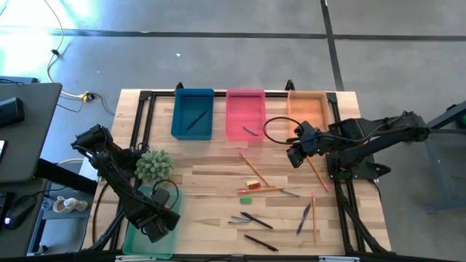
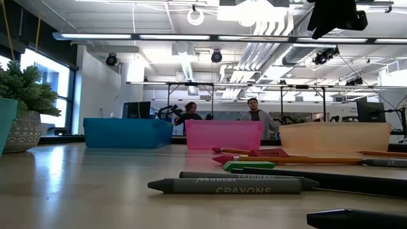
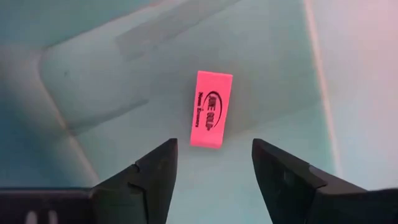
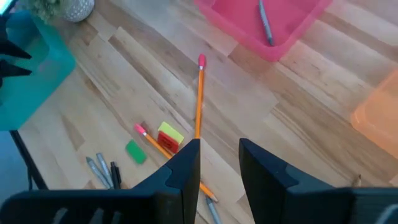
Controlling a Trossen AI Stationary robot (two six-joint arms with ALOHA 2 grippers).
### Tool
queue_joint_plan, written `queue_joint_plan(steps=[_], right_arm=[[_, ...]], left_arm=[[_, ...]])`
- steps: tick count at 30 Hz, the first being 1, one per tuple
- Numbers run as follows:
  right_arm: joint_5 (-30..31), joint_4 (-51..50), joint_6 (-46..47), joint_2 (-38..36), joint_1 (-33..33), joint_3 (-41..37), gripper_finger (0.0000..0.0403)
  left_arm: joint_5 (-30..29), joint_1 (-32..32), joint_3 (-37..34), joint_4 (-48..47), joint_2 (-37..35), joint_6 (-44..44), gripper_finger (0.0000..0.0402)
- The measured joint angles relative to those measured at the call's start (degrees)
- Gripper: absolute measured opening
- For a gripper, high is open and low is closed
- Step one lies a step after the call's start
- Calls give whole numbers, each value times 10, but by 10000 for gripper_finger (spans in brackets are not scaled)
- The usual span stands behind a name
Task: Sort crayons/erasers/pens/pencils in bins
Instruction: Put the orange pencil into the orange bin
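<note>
Hovering over the translucent green plastic bin [image 1: 138,231] at the near left corner of the pale wooden table [image 1: 211,178], the left gripper [image 3: 213,163] has its fingers spread apart, and the small pink rectangular eraser [image 3: 211,109] lies loose on the bin's floor just beyond them, touching neither; it looks dropped there because this bin is taking the erasers. The right gripper [image 1: 295,155] hangs above the table in front of the orange plastic bin [image 1: 306,109], fingers [image 4: 184,163] parted with nothing between them, seemingly waiting over the long orange pencils [image 4: 199,99] so it can take one next. The sorting already shows its logic: a dark pen [image 1: 196,118] rests in the blue plastic bin [image 1: 193,113] and a short grey crayon [image 4: 265,20] in the pink plastic bin [image 1: 245,113]. Much is left on the table: the yellow eraser [image 4: 170,133] touches the red one, which lies against a pencil, the green eraser [image 4: 135,152] lies just beside it, and grey crayons [image 1: 240,219], black pens [image 1: 257,220] and a purple pen [image 1: 303,217] sit nearer the front edge. A small potted plant [image 1: 153,165] stands just behind the green bin, so the left arm must lift clear of it when leaving.
</note>
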Motion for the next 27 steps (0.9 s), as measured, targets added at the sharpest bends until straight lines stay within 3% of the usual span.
queue_joint_plan(steps=[18, 27], right_arm=[[42, 0, 23, 0, 2, 0, 103], [56, 0, 23, 0, 2, 0, 103]], left_arm=[[-3, 0, 0, -29, -63, 53, 197], [-46, 9, 0, -30, -125, 64, 197]])
